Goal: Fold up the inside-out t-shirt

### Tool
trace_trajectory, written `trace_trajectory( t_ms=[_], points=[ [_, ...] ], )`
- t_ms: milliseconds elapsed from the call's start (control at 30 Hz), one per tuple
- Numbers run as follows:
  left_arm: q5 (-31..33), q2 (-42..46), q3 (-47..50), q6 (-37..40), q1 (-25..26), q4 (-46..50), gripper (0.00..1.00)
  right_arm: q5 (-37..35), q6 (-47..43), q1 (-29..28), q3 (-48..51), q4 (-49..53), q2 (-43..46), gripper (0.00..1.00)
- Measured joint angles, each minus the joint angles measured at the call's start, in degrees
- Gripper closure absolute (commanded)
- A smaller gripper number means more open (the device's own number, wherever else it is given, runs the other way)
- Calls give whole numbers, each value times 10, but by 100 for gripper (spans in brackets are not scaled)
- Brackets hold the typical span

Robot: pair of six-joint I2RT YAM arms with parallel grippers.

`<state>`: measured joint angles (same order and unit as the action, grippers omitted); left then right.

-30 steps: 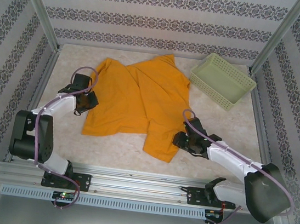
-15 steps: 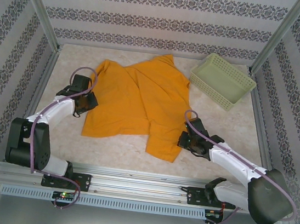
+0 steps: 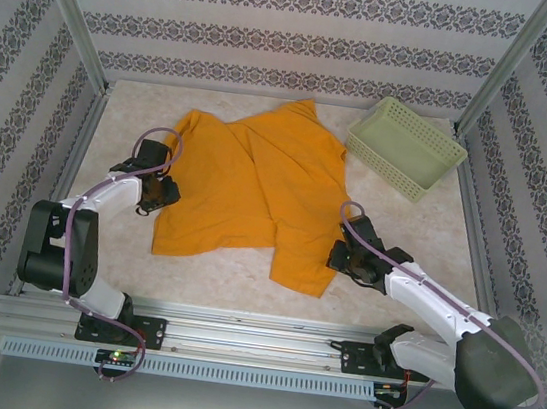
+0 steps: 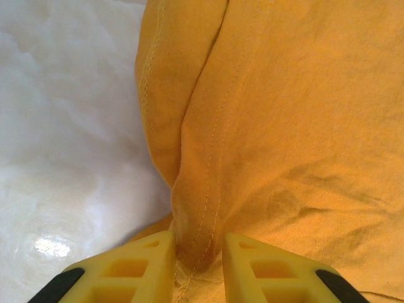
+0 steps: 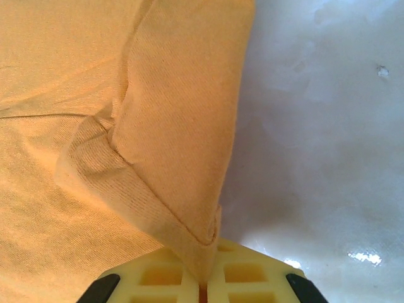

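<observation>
right, early grasp step: the soft orange-yellow cotton t-shirt [image 3: 256,187] lies spread and rumpled mid pale marbled bench [image 3: 213,277], not yet folded. right gripper [image 5: 203,278] at the near right corner of the shirt, jaws closed tight on a doubled hem corner. left gripper [image 4: 197,243] at the shirt's left edge, jaws parted, a stitched ridge of cloth between them, looks loose. next move likely needs a firm left pinch, then both lifting together. pale green plastic lattice basket [image 3: 379,168] sits far right, right beside the shirt, not in the way. the diagonal overlap and wrinkles could spoil the fold.
</observation>
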<state>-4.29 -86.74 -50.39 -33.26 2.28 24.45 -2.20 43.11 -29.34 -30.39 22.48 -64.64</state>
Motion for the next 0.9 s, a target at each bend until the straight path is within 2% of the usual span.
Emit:
trace_trajectory(
  t_ms=[200,400,500,533,633,700,767,900],
  points=[
    [1,0,0,1,5,3,83,1,0,10,0,0,0,92],
    [26,18,-2,2,39,19,91,0,-7,19,0,1,0,92],
    [31,19,-9,3,48,23,92,0,-11,24,0,2,1,91],
    [33,19,-11,3,49,24,89,1,-11,26,0,3,2,90],
    [41,19,-19,8,54,33,69,1,-13,30,0,6,9,85],
    [46,19,-22,8,57,35,63,1,-14,30,0,8,14,83],
    [53,19,-22,9,59,36,53,1,-15,30,0,10,18,83],
    [55,25,-17,5,59,35,42,1,-15,30,0,11,19,82]
  ],
)
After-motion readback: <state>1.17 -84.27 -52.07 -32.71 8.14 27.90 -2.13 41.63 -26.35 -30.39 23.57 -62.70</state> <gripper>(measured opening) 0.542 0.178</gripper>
